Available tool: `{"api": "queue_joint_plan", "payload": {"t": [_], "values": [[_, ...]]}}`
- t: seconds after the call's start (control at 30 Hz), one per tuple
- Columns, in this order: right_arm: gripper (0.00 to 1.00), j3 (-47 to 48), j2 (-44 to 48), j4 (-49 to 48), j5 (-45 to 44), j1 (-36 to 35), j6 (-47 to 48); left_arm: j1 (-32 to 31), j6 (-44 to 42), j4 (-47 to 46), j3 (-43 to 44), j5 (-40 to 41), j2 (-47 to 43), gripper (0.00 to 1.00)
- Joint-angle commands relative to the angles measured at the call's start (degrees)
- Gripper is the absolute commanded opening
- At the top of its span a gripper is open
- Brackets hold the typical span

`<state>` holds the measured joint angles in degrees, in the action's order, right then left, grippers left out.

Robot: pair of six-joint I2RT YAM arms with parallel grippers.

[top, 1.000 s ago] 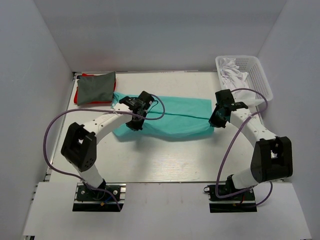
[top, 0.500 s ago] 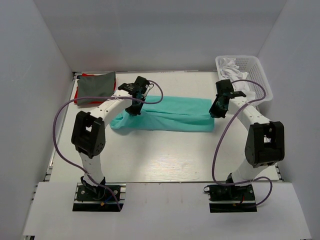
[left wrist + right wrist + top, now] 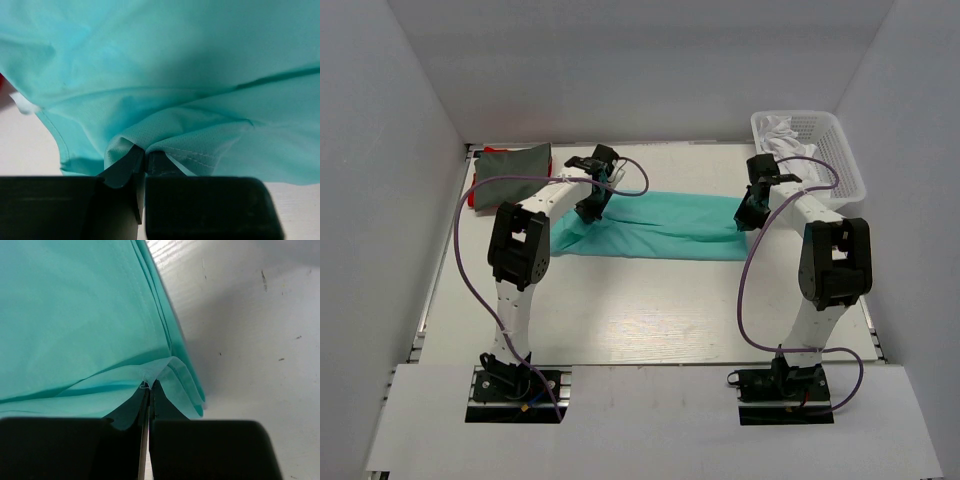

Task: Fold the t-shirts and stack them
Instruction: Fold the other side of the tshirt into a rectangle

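Both arms are reaching out over the far half of the tabletop, and the teal shirt lies between them as a long band running left to right. The left end effector is clamped tight on a bunched bit of hem at the band's left end. The right end effector is pinched down just as firmly on the layered edge at the right end. Far left corner, the grey shirt sits folded on top of the red shirt, with only a sliver of red showing. The basket stands in the far right corner with something white in it.

This looks like a lengthwise fold just laid down, and the trick now is symmetry. The two grips should let go together, with the cloth stretched just enough that no sag stays across the lower layer. The right end looks tidy, its edges stacked. The left end is crumpled around the fingers, so a slight outward pull there should help flatten it. Make sure the cloth rests flat, and only then let go, or the fold could spring open.
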<state>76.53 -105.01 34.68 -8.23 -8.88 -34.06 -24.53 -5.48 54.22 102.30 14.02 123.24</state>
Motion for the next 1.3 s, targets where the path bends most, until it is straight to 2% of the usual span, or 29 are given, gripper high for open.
{"api": "queue_joint_plan", "payload": {"t": [0.0, 0.1, 0.13, 0.17, 0.2, 0.23, 0.27, 0.33, 0.43, 0.6, 0.7, 0.83, 0.9, 1.1, 1.17, 1.27], "values": [[0.0, 4.15, -1.06, -2.42, -1.0, 0.62, 0.49, 1.07, -4.18, -1.65, 5.45, -3.99, -0.73, 0.0], [0.0, 4.77, -1.95, -2.68, -0.82, 0.53, 1.19, 1.07, -6.65, -3.06, 5.45, -5.5, -0.19, 0.05], [0.04, 4.77, -2.13, -2.68, -1.08, 0.54, 1.19, 1.59, -6.65, -3.59, 5.45, -4.97, -0.19, 0.13], [0.12, 4.77, -2.3, -2.94, -1.09, 0.54, 1.63, 1.59, -6.65, -4.2, 4.93, -4.36, -0.19, 0.35], [0.23, 4.85, -2.3, -2.86, -1.35, 0.71, 1.89, 1.59, -6.65, -4.73, 4.32, -3.66, -0.72, 0.5], [0.51, 4.77, -1.87, -3.64, -0.83, 0.54, 2.16, 1.59, -6.65, -4.73, 4.31, -2.26, -0.72, 0.67], [0.61, 5.38, -2.12, -2.78, -0.3, 0.62, 3.55, 2.2, -6.65, -5.34, 4.31, -1.72, -1.24, 0.87], [0.76, 5.82, -1.51, -2.68, 0.4, 0.19, 5.14, 2.21, -6.13, -5.35, 4.31, -1.1, -1.86, 1.0], [0.9, 4.95, 1.54, -5.13, 3.47, -0.43, 8.57, 3.43, -4.38, -6.23, 6.93, -1.62, -3.35, 1.0], [0.9, -0.57, 8.68, -9.98, 7.61, -2.8, 13.4, 3.97, 2.38, -5.61, 8.35, -5.66, -7.39, 1.0], [0.9, -3.65, 13.33, -12.96, 7.53, -4.91, 15.16, 3.97, 8.62, -3.87, 5.37, -6.37, -11.42, 1.0], [0.9, -8.76, 18.78, -16.65, 7.61, -7.19, 16.4, 3.97, 13.82, -5.25, -3.93, -7.61, -19.41, 1.0], [0.9, -10.35, 19.84, -17.62, 11.37, -8.25, 16.84, 3.97, 15.67, -6.66, -8.14, -9.17, -22.42, 1.0], [0.9, -14.74, 17.48, -20.79, 16.57, -10.27, 15.52, 3.35, 17.24, -5.52, -16.06, -11.9, -28.22, 1.0], [0.9, -15.18, 15.55, -21.49, 17.1, -10.54, 15.17, 3.35, 18.39, -6.13, -21.23, -16.97, -29.72, 1.0], [0.9, -14.66, 13.62, -21.84, 17.37, -10.45, 14.56, 3.35, 20.32, -14.03, -28.88, -25.59, -31.83, 1.0]]}}
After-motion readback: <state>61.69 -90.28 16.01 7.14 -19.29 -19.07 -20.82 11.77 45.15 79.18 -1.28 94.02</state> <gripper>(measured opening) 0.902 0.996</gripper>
